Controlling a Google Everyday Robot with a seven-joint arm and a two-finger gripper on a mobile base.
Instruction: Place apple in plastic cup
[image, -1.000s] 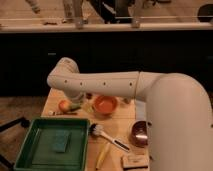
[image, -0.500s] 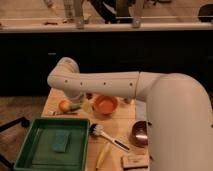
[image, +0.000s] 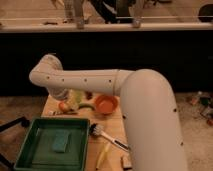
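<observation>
The apple (image: 63, 106), small and red-orange, lies on the wooden table (image: 116, 125) near its far left corner. The plastic cup (image: 76, 98), pale green and translucent, stands upright just right of the apple. My gripper (image: 61, 94) hangs at the end of the white arm (image: 100, 80), right above the apple, high over the table. The arm hides part of both.
An orange bowl (image: 106, 104) stands right of the cup, with a small green item (image: 87, 106) between them. A green tray (image: 35, 150) holding a sponge (image: 60, 142) fills the front left. A dish brush (image: 107, 138) and a yellow object (image: 102, 157) lie in front. The arm covers the table's right side.
The gripper stays over the apple and cup. The thick part of the arm now covers the dark metal cup seen earlier at the right of the table.
</observation>
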